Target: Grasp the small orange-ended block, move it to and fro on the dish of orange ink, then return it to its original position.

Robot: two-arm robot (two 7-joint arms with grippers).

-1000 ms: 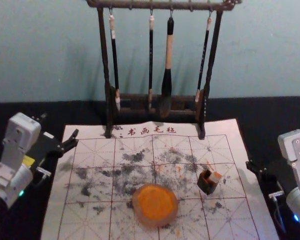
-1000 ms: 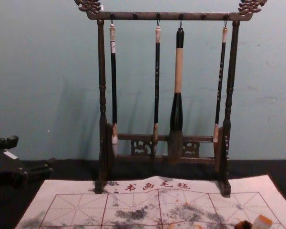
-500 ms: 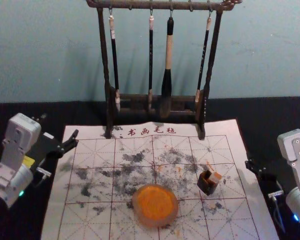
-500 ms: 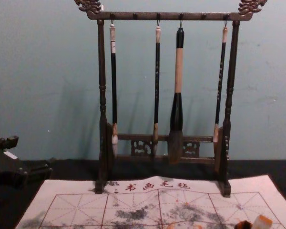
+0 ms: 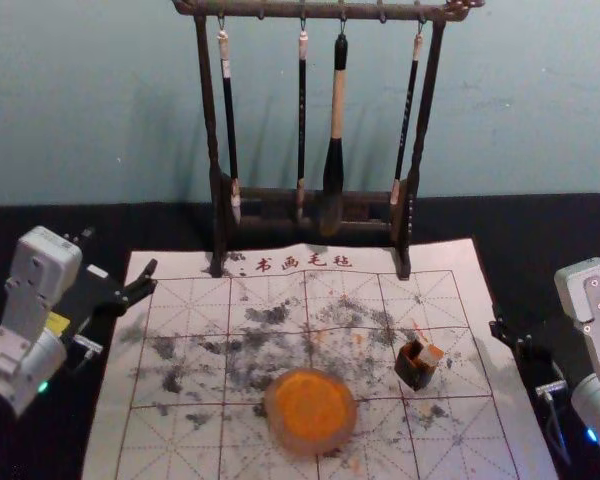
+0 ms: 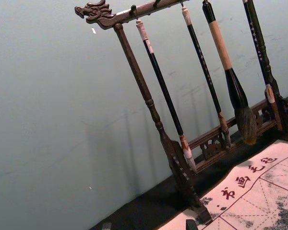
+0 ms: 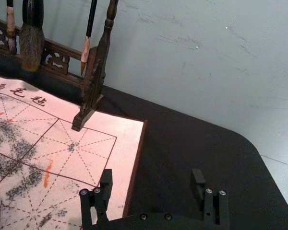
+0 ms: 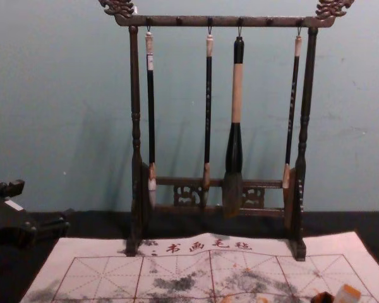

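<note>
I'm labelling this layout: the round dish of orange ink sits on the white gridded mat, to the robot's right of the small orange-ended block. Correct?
No, the side is wrong: the head view shows the dish on the mat, to the robot's left of the block.

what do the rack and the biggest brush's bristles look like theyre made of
Rack: probably wood, dark brown with a dull sheen, judging by its turned posts and carved ends. Bristles: likely animal hair, matte, from their soft brownish tuft.

In the head view, our left gripper (image 5: 120, 250) is at nine o'clock and our right gripper (image 5: 517, 342) at four o'clock, both with fingers spread wide.
</note>
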